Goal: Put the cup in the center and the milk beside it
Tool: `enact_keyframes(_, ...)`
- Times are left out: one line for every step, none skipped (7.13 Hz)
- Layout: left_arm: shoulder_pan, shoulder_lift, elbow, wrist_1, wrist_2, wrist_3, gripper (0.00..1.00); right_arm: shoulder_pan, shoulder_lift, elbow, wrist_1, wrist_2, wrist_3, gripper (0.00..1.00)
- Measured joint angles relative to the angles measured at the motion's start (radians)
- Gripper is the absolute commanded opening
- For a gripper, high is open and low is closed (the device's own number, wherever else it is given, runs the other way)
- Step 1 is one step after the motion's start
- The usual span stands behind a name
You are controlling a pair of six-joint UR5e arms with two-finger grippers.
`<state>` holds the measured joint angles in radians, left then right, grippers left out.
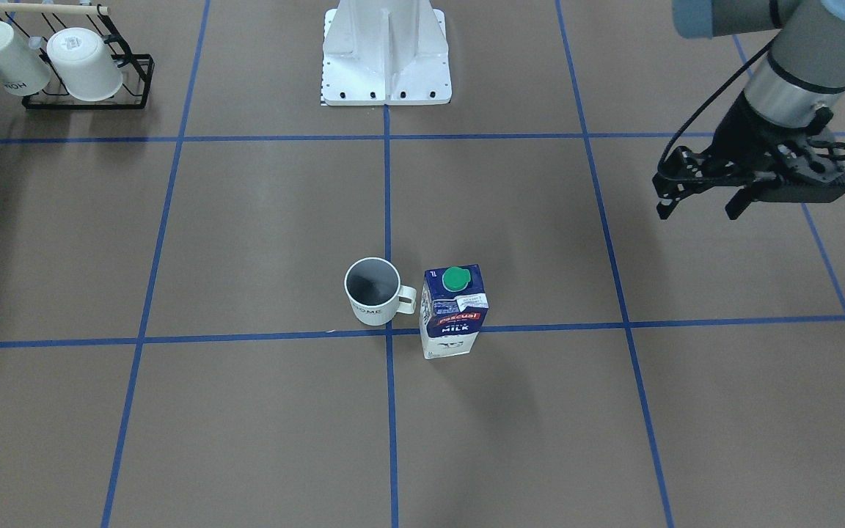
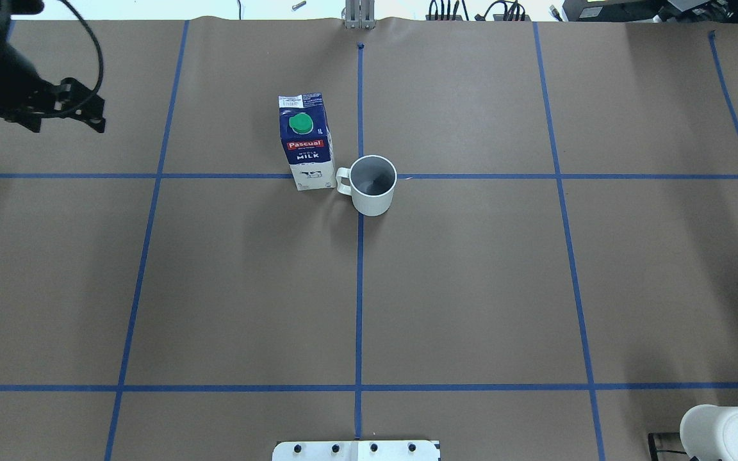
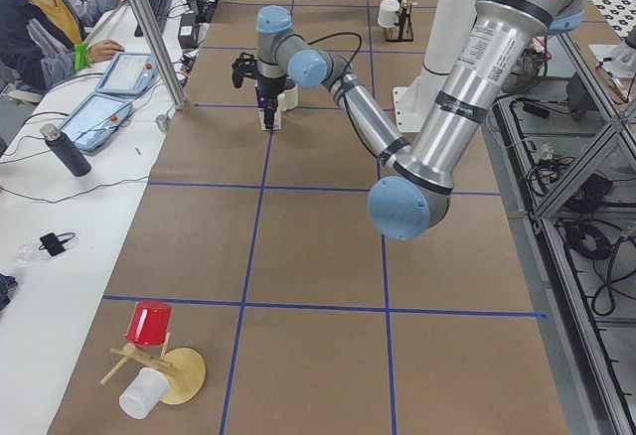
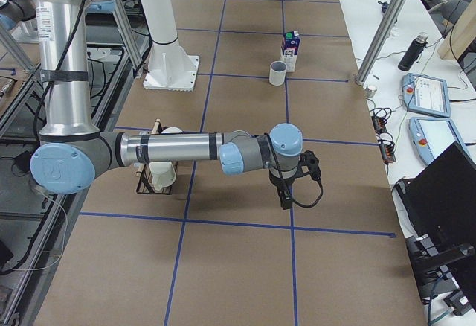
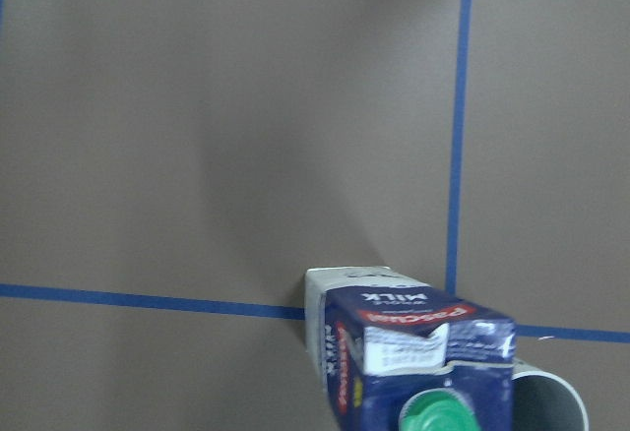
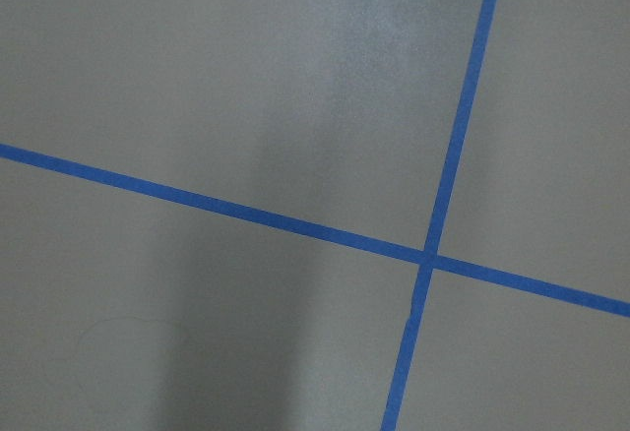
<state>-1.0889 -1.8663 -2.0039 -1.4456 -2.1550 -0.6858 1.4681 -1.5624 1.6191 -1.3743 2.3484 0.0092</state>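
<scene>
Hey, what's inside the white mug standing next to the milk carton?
From overhead, the mug shows only its dark grey inside, with nothing visible in it. Part of the inner wall nearest the camera is hidden at this angle.

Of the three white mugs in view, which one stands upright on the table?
The cup beside the milk at the central tape crossing: it stands mouth up, dark inside showing. The other two mugs hang tilted on the black wire rack.

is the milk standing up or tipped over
Upright: the milk stands on its base beside the cup, green cap on top.
</scene>
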Motion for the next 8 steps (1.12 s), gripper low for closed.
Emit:
enact_keyframes(-0.057,0.078,-0.006,-0.010,-0.015,0.116,0.98,0.000,-0.002,-0.003,0.013,-0.001,0.003,1.00)
enact_keyframes(-0.131,0.142,0.007,-0.014,-0.061,0.243,0.98,-0.001,-0.003,-0.005,0.019,-0.002,0.004,1.00)
enact_keyframes(-0.205,0.189,0.035,-0.016,-0.115,0.364,0.98,-0.001,-0.003,-0.008,0.021,-0.002,0.005,1.00)
enact_keyframes(-0.263,0.223,0.067,-0.016,-0.155,0.466,0.98,-0.001,-0.004,-0.010,0.021,-0.002,0.005,1.00)
enact_keyframes(-0.289,0.241,0.085,-0.016,-0.169,0.513,0.98,-0.002,-0.004,-0.011,0.021,-0.002,0.005,1.00)
enact_keyframes(-0.301,0.261,0.093,-0.017,-0.174,0.532,0.98,-0.002,-0.004,-0.012,0.021,-0.002,0.005,1.00)
enact_keyframes(-0.307,0.281,0.097,-0.020,-0.175,0.541,0.98,-0.003,-0.003,-0.012,0.022,-0.001,0.005,1.00)
enact_keyframes(-0.312,0.288,0.098,-0.022,-0.176,0.545,0.98,-0.004,-0.002,-0.012,0.023,-0.002,0.005,1.00)
